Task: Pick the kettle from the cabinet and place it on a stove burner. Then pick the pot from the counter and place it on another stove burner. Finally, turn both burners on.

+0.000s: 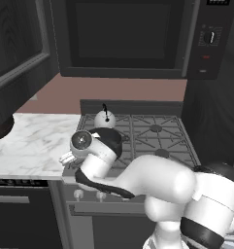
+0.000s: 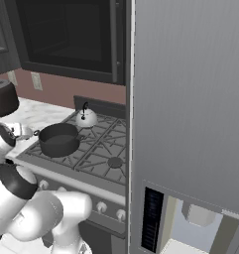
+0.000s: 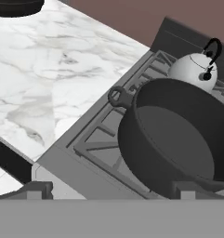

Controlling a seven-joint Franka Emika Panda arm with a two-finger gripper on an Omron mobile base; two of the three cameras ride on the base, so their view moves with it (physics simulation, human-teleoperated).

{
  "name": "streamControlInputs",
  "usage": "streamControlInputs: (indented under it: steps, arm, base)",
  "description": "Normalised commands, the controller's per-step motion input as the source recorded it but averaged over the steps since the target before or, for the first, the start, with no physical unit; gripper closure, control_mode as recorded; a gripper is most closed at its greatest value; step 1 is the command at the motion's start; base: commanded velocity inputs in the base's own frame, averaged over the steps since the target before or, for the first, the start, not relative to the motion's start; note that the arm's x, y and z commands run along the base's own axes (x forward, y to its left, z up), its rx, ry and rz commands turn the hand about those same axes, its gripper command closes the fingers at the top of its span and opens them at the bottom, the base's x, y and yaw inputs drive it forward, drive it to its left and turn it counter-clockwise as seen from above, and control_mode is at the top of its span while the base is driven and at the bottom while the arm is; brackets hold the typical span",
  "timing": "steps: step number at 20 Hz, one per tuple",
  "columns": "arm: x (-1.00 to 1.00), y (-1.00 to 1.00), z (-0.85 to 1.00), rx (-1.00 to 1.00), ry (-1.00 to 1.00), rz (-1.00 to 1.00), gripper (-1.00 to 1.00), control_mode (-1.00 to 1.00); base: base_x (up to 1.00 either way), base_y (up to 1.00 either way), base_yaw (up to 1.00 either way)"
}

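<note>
Dark pot (image 2: 58,139) on front-left grate, kettle (image 2: 86,117) behind, claw (image 3: 108,189) open, arm possibly hiding pot from left.

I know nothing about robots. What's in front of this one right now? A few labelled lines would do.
kettle: upright on the back left burner of the stove
pot: on the front left burner, just in front of the kettle, empty
gripper: open, holding nothing, beside the pot
knobs: along the stove front, untouched
counter: white marble, left of the stove
</note>
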Motion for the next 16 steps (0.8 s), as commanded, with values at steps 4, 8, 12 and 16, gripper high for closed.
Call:
streamControlInputs:
  steps: [4, 8, 12, 16]
  arm:
    - [-0.56, 0.0, 0.0, 0.0, -0.09, -0.05, -1.0, -1.0]
    - [-0.6, 0.0, 0.0, 0.0, -0.08, -0.05, -1.0, -1.0]
    - [-0.62, 0.0, 0.0, 0.0, -0.06, -0.05, -1.0, -1.0]
    - [-0.54, 0.0, 0.0, 0.0, -0.02, -0.05, -1.0, -1.0]
  base:
    - [0.0, 0.0, 0.0]
    - [0.0, 0.0, 0.0]
    - [0.0, 0.0, 0.0]
    - [0.0, 0.0, 0.0]
